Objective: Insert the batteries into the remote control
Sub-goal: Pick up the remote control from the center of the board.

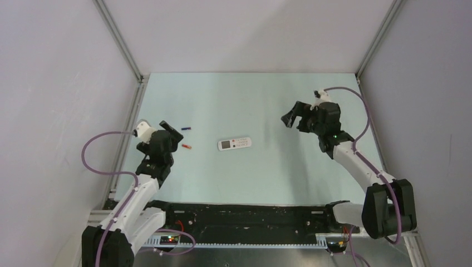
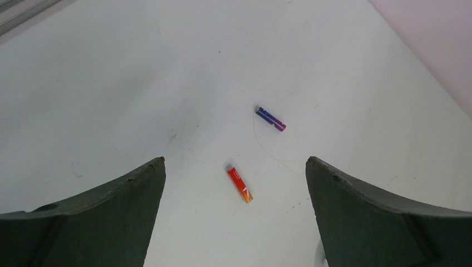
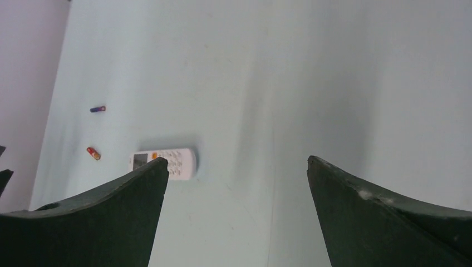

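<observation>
While the left gripper [image 2: 235,162] and right gripper [image 3: 237,162] gape wide and empty, flat white rectangular remote control [image 1: 234,144] buttons-up on smooth pale table [image 1: 250,100], slim cylindrical red-orange battery [image 2: 240,184] and blue battery [image 2: 271,119] loose to its left, untouched.

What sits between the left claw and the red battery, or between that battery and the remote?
Nothing visible. The open left claw faces the red battery across bare table, and only bare table separates that battery from the remote, which lies buttons up.

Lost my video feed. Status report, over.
Left gripper and right gripper open, empty. Red battery, blue battery loose left of face-up remote. Nothing in the way.
</observation>
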You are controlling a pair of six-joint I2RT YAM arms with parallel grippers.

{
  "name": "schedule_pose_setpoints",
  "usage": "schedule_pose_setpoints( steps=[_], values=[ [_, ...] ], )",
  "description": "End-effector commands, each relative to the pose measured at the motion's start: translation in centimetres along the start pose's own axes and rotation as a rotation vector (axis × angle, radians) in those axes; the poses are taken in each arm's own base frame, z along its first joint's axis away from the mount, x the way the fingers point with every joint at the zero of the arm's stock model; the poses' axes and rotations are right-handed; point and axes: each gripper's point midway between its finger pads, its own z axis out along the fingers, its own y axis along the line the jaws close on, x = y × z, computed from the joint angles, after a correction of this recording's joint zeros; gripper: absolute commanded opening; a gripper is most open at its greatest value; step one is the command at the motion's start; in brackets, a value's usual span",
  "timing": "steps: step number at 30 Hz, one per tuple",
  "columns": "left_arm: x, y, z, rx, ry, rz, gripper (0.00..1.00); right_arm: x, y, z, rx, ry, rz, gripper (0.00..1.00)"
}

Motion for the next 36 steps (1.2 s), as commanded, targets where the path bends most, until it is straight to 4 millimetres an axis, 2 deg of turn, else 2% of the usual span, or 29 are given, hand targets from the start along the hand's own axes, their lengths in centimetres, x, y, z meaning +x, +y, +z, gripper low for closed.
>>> schedule_pose_setpoints(
  steps=[1,2,3,4,5,6,7,8,9,10,11,12,13,14,15,16,17,18,19,20,22,23,26,33,36],
  values=[
    [0.2,0.1,0.0,0.0,0.01,0.03,1.0,-2.5,1.4,0.9,-0.054,-0.047,-0.174,0.99],
    [0.2,0.1,0.0,0.004,0.01,0.028,1.0,-1.8,1.7,1.7,-0.103,-0.017,-0.176,0.97],
    [0.5,0.1,0.0,0.011,0.018,0.029,1.0,-2.0,3.8,2.0,-0.215,-0.018,-0.21,0.96],
    [0.5,-0.1,0.0,0.021,0.017,0.028,1.0,-0.9,4.7,3.0,-0.254,0.013,-0.232,0.96],
    [0.8,-0.1,0.0,0.031,0.024,0.03,1.0,-1.4,5.7,3.5,-0.278,0.005,-0.29,0.96],
    [0.9,-0.2,0.0,0.038,0.024,0.03,1.0,0.7,6.8,4.7,-0.292,0.062,-0.329,0.96],
    [0.9,-0.4,0.0,0.051,0.026,0.028,1.0,0.5,7.2,6.1,-0.276,0.061,-0.4,0.96],
    [1.1,-0.4,-0.1,0.056,0.03,0.034,1.0,2.4,8.5,6.6,-0.293,0.115,-0.442,0.95],
    [1.2,-0.6,-0.1,0.068,0.031,0.033,1.0,2.5,9.2,8.1,-0.289,0.127,-0.489,0.96],
    [1.3,-0.5,0.0,0.068,0.033,0.041,1.0,2.6,11.3,8.5,-0.313,0.141,-0.525,0.95],
    [1.3,-0.6,-0.1,0.076,0.035,0.04,1.0,4.0,11.2,9.8,-0.306,0.187,-0.53,0.94],
    [1.4,-0.6,-0.1,0.078,0.036,0.046,1.0,4.2,12.5,10.1,-0.316,0.205,-0.54,0.92],
    [1.4,-0.7,-0.1,0.086,0.037,0.046,1.0,5.5,12.3,11.0,-0.309,0.239,-0.539,0.92],
    [1.6,-0.7,-0.1,0.088,0.039,0.052,1.0,5.6,13.7,11.3,-0.326,0.234,-0.536,0.9],
    [1.5,-0.8,-0.1,0.098,0.037,0.051,1.0,6.5,13.6,12.1,-0.322,0.254,-0.528,0.89],
    [1.7,-0.8,-0.1,0.1,0.04,0.059,1.0,6.6,14.7,12.5,-0.337,0.25,-0.513,0.88],
    [1.8,-0.8,-0.1,0.106,0.045,0.068,0.99,7.6,14.7,13.2,-0.333,0.274,-0.503,0.87],
    [2.0,-1.0,-0.1,0.119,0.046,0.07,0.99,7.4,15.2,13.6,-0.327,0.276,-0.476,0.86],
    [1.8,-1.2,-0.1,0.13,0.04,0.075,0.99,8.4,14.9,14.4,-0.313,0.305,-0.463,0.85],
    [2.1,-1.2,0.0,0.138,0.047,0.081,0.99,8.2,15.4,14.8,-0.307,0.314,-0.438,0.82],
    [2.5,-1.2,0.0,0.153,0.05,0.101,0.99,10.1,14.7,16.1,-0.273,0.382,-0.402,0.77],
    [2.5,-1.2,0.1,0.156,0.048,0.111,0.99,10.8,14.4,16.1,-0.258,0.413,-0.393,0.75],
    [2.9,-1.0,0.1,0.16,0.055,0.118,0.98,12.0,13.8,17.0,-0.21,0.455,-0.366,0.71],
    [3.3,-1.1,0.0,0.179,0.066,0.12,0.98,15.2,12.4,16.3,-0.132,0.562,-0.347,0.68],
    [3.4,-1.0,0.1,0.174,0.066,0.127,0.97,16.1,12.6,15.5,-0.138,0.591,-0.344,0.7]
  ],
)
